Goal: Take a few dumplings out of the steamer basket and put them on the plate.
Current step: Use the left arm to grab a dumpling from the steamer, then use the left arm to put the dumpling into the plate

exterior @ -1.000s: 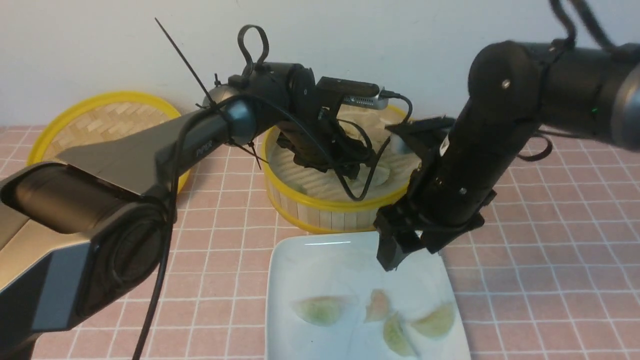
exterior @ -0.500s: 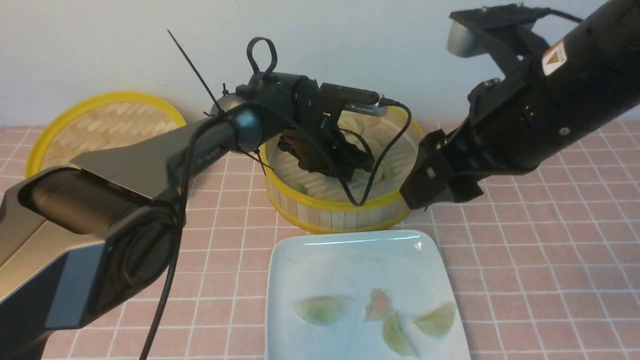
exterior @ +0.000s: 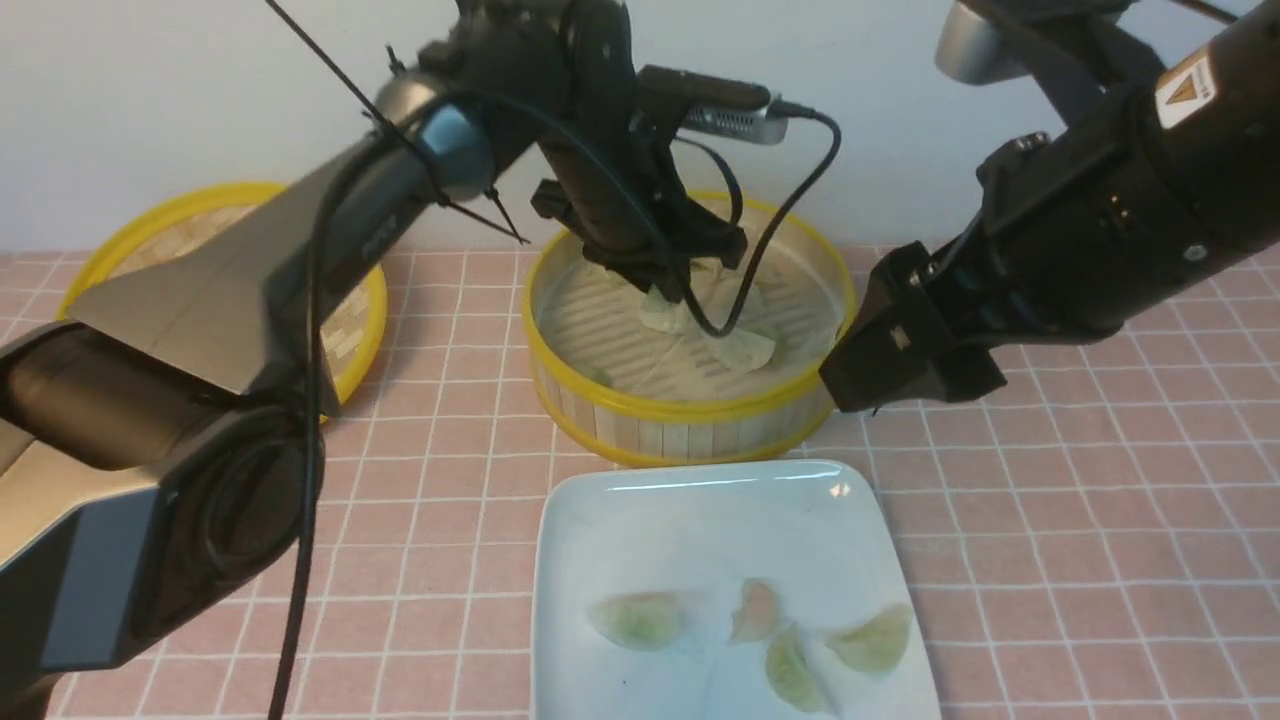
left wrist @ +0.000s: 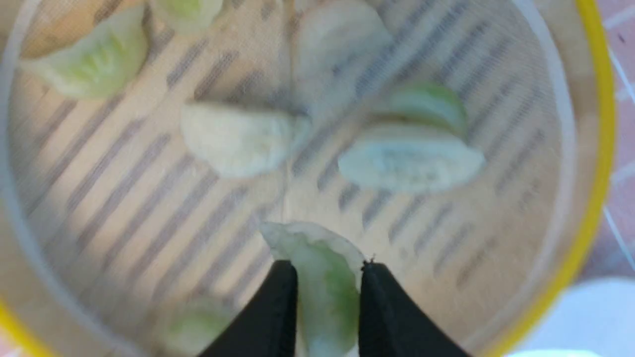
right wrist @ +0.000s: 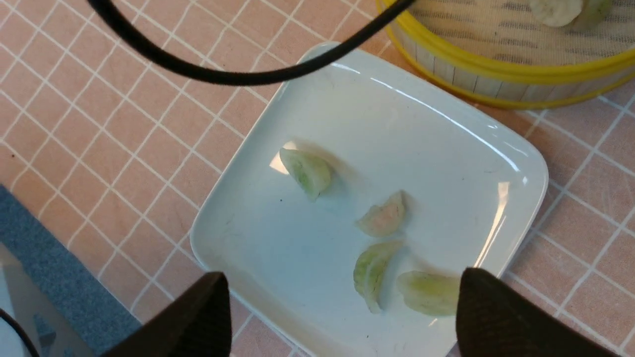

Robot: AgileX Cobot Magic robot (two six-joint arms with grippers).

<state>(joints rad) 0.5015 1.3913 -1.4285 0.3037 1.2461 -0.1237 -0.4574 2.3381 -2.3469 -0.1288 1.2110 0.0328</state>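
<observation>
My left gripper [left wrist: 327, 270] is shut on a pale green dumpling [left wrist: 322, 258] and holds it a little above the slatted floor of the steamer basket [left wrist: 595, 148]. Several more dumplings [left wrist: 238, 136] lie on that floor. In the front view the left gripper [exterior: 668, 295] hangs over the steamer basket [exterior: 690, 425] with the dumpling [exterior: 662, 312] between its fingers. The white plate [exterior: 700, 500] sits just in front of the basket and carries several dumplings [exterior: 645, 618]. My right gripper [right wrist: 342, 280] is open and empty, raised over the plate [right wrist: 397, 124], at the basket's right side in the front view [exterior: 860, 375].
The flat yellow-rimmed woven lid [exterior: 355, 320] lies at the back left, partly behind my left arm. The left arm's black cable [right wrist: 238, 77] loops through the air above the steamer basket. A pink tiled cloth [exterior: 1100, 520] covers the table.
The left gripper has closed on a green dumpling in the basket and risen with it. The right arm has swung up and rightward, away from the plate's far edge.
</observation>
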